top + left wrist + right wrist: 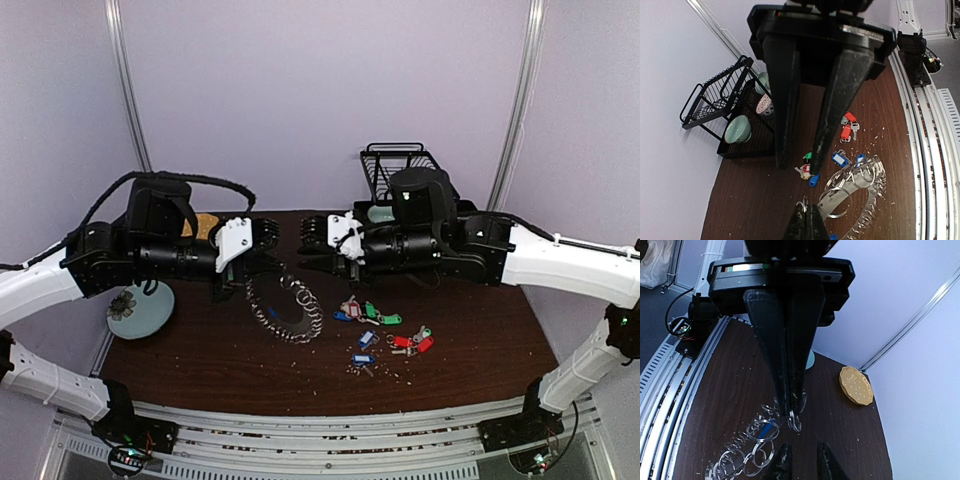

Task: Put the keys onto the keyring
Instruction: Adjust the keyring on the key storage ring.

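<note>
Right fingers (pixel 774 350) pinch keyring (pixel 306 320) link; left fingers (pixel 827 464) apart nearby.

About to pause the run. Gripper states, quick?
Right gripper: shut on the keyring.
Left gripper: open, holding nothing.

no text, label, brand, number or sign can be read in any of the views. the white paper inserts in the small oblong plastic key tags (pixel 840 159) are seen too small for any writing to be made out. the pale strip with green and red marks (pixel 747 267) on the black housing of the right gripper (pixel 792 412) is blurred.
</note>
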### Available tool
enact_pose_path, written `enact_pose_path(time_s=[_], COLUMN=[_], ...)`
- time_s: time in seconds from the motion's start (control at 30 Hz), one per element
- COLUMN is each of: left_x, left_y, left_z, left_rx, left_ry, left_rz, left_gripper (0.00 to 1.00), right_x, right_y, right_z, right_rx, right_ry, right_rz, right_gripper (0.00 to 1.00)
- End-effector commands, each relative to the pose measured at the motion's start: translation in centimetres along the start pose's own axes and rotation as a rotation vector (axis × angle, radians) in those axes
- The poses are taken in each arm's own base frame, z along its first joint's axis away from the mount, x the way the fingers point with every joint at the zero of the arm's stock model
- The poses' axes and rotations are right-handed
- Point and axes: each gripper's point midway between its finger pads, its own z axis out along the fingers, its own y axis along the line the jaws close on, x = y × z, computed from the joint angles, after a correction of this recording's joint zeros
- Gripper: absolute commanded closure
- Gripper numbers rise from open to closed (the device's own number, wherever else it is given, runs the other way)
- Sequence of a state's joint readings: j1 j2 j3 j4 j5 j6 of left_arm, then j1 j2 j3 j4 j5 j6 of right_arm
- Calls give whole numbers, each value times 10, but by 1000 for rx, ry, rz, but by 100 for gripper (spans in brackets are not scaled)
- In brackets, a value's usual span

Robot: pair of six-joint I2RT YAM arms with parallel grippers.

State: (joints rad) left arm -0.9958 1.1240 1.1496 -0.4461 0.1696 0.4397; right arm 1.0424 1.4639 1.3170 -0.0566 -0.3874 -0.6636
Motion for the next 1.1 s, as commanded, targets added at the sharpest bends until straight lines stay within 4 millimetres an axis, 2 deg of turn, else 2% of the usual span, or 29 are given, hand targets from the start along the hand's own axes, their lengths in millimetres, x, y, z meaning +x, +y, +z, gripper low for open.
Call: enact_pose_path(time_s=[0.0,0.1,0.43,0.77,0.93,1.07], left_x=[-28,-29,-27,-26,-24,-22], left_y=[11,12,11,8,8,8], left_z=[-10,-11,-10,-8,-9,-8], left_rx=[-31,-34,-33,-17,-23,-24], left_ry=[-79,-81,-78,-79,-76,-72], left_rz=[21,21,25,28,33,34], left_gripper=[100,100,100,100,100,100], right_x=[-6,-4,-19,-12,-4,-6], right_y=[8,10,7,6,1,-9], right_z=[14,19,19,28,22,1], right_rx=[-70,-83,-86,-76,-51,-72], right_ry=[-41,-38,-103,-87,-37,-66], right_rz=[7,6,38,35,-3,6], right_gripper=[80,81,81,92,83,78])
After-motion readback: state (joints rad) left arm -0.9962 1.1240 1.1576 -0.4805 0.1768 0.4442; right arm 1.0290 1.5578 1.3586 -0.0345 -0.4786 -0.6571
